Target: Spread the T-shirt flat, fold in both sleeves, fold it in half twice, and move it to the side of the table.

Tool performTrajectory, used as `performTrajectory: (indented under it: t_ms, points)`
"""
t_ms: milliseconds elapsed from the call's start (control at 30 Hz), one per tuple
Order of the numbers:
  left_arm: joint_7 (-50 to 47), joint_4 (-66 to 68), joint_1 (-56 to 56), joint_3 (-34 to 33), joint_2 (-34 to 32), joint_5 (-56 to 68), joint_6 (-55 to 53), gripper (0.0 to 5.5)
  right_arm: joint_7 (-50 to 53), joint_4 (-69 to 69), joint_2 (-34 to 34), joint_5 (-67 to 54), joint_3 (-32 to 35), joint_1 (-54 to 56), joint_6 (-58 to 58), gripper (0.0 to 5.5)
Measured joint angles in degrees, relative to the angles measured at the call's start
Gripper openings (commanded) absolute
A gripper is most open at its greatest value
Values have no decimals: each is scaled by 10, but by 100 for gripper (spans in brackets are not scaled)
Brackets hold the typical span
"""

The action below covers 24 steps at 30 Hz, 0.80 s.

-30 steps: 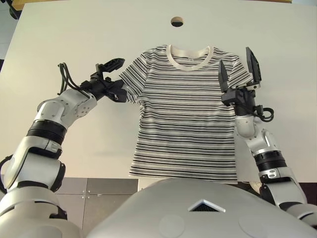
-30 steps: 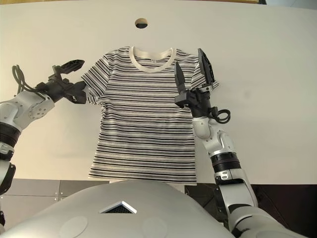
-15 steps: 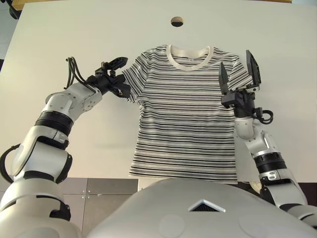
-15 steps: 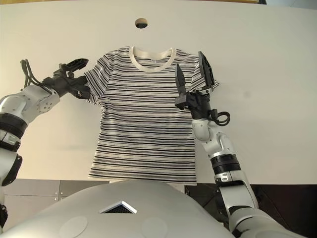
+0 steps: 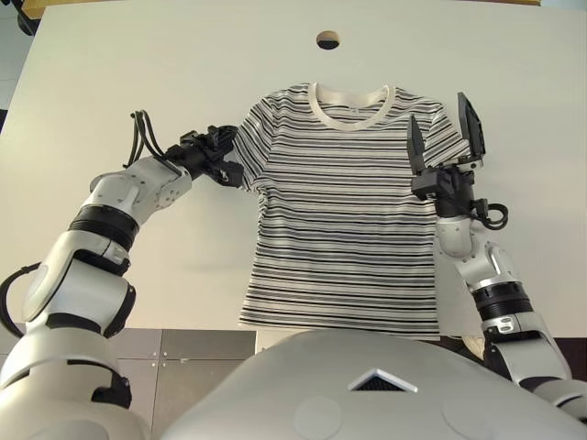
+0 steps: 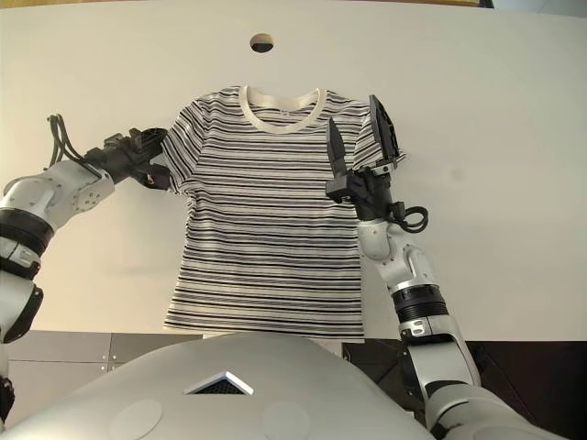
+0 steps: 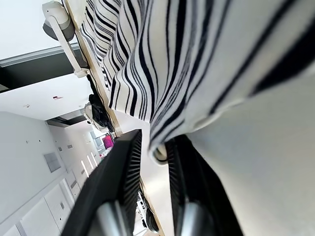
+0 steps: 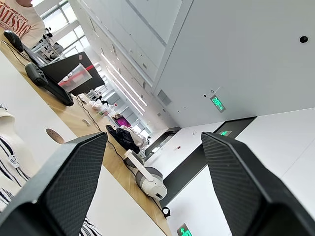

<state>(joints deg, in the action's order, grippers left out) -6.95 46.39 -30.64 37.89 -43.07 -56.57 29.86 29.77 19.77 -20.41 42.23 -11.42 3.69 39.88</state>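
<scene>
White tabletop point(image 5: 138, 55), T-shirt point(image 5: 344, 220) spread flat. Left gripper point(image 5: 227, 159) has moved in, jaws pinching a sleeve point(image 5: 252, 145) to fold; right gripper point(image 5: 443, 137) hovers, jaws wide.

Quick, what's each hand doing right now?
Left hand: closed on the T-shirt sleeve.
Right hand: open, holding nothing.

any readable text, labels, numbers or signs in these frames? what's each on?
No text reads clearly enough to quote.
The neck label inside the T-shirt collar: print too small to read.
The green wall sign in the room behind, right wrist view: too small and tilted to read.
The red lettering on a white garment at that view's edge: cut off, not readable whole.
</scene>
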Motion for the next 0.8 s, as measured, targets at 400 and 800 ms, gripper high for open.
performTrajectory:
  t_ms: [400,800]
  points:
    - [-29,-33,38,-43,-2,41,-25,12,0,-13,-2,-12,11,-6,-1,352]
    - [-97,-134,93,-100,55,80,-43,12,2,-11,-1,-19,11,-7,-1,352]
